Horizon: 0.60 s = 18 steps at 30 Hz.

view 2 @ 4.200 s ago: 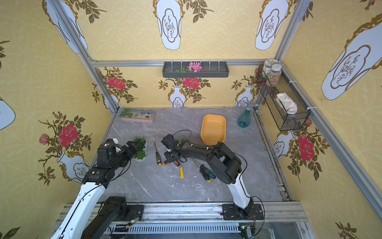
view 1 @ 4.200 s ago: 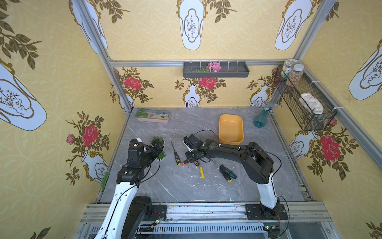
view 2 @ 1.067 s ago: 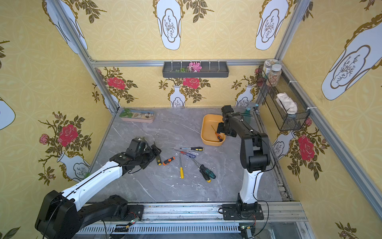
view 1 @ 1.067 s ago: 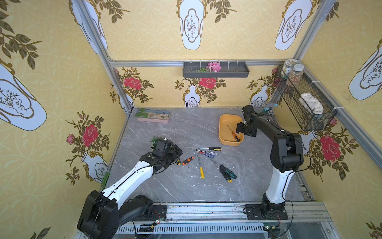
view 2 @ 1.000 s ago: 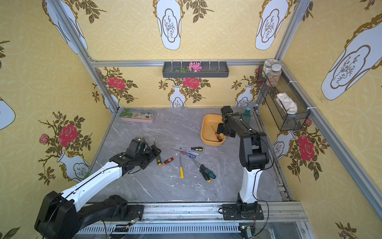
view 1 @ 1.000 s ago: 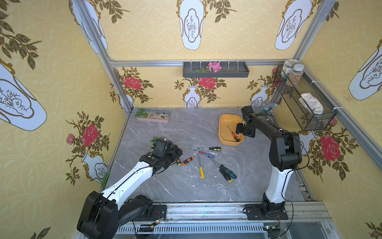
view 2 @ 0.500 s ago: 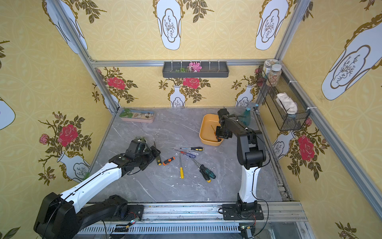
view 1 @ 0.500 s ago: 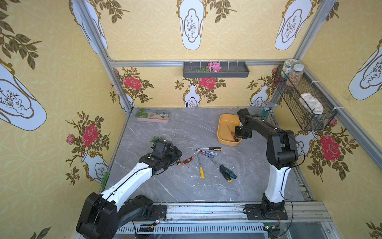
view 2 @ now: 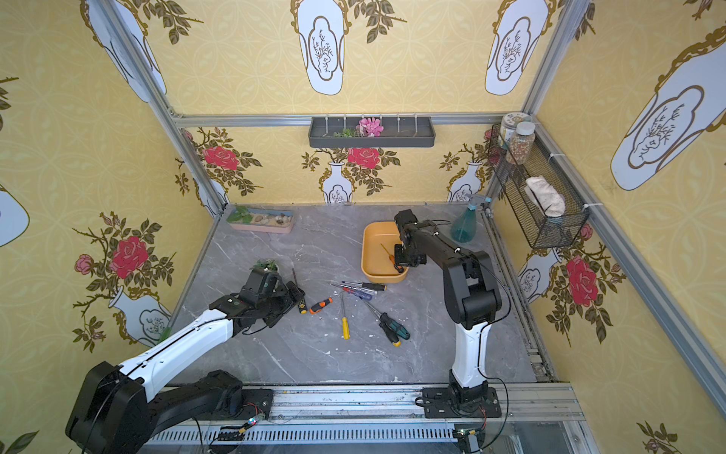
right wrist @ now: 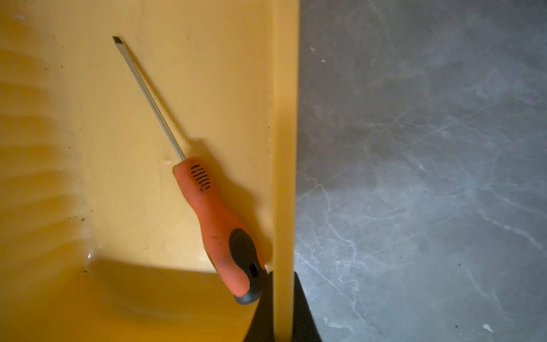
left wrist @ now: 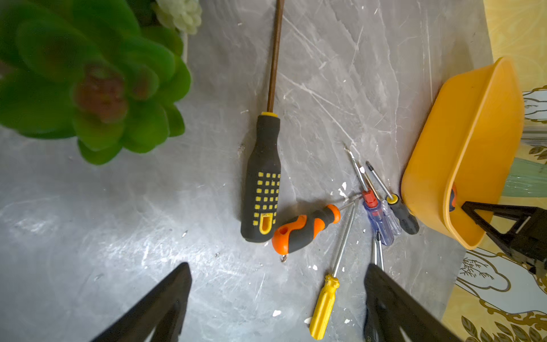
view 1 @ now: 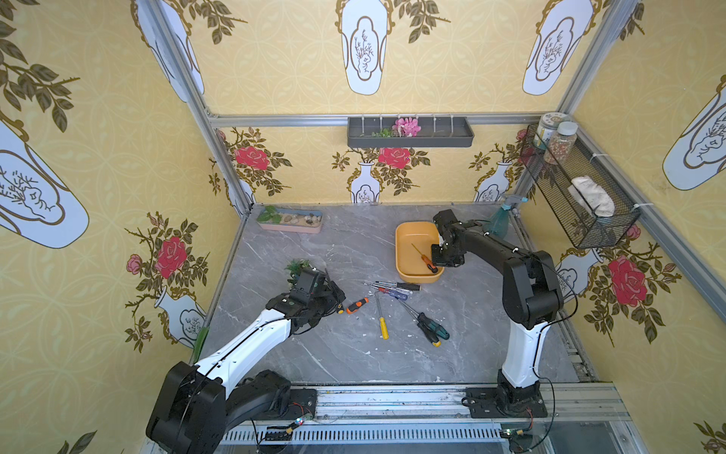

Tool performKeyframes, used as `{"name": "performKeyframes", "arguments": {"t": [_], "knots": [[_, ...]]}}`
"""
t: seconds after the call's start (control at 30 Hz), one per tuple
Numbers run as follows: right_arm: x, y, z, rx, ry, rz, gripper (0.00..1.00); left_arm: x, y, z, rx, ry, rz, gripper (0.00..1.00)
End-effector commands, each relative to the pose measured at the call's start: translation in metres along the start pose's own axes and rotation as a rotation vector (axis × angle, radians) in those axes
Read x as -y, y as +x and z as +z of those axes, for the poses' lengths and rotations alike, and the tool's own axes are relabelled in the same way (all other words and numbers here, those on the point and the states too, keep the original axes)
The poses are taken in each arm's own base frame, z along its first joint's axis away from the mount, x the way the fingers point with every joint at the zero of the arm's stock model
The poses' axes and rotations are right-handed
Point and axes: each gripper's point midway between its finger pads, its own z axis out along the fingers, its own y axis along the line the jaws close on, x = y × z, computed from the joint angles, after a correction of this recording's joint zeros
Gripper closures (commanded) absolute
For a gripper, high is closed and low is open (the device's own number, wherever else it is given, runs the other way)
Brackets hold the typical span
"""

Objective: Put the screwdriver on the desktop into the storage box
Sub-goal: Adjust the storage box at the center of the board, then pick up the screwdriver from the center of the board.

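The orange-yellow storage box (view 1: 404, 272) stands at the back right of the grey desktop (view 1: 314, 353). An orange-handled screwdriver (right wrist: 213, 213) lies inside it against the wall. My right gripper (right wrist: 282, 299) is shut on the box's rim (right wrist: 284, 148), one finger inside and one outside. My left gripper (left wrist: 278, 293) hovers open over bare desktop, just short of a black-and-yellow screwdriver (left wrist: 262, 183) and an orange-and-black stubby one (left wrist: 305, 229). A yellow screwdriver (view 1: 382, 324), a green-handled one (view 1: 430, 330) and several small ones (view 1: 396, 290) lie mid-table.
A green succulent (view 1: 298, 267) sits right behind my left gripper. A pink pebble tray (view 1: 290, 222) stands at the back left, a teal spray bottle (view 1: 501, 220) at the back right. A wire basket (view 1: 577, 192) hangs on the right wall, a dark tray (view 1: 410, 133) on the back wall.
My right gripper has moved over to the box's right wall and closed on its rim. The box has slid a little to the left. The left arm has moved sideways and down.
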Motion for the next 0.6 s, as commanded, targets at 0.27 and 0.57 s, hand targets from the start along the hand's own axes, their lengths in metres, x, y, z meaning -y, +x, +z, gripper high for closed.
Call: {"name": "performKeyframes", "arguments": {"t": [0.27, 0.57], "knots": [[0.020, -0.032, -0.054, 0.154, 0.083, 0.096, 0.34, -0.001, 0.009, 0.016, -0.036, -0.051, 0.041, 0.11], [0.044, -0.013, -0.133, 0.432, 0.057, 0.088, 0.03, 0.003, 0.001, 0.030, -0.027, -0.090, 0.062, 0.11]]}}
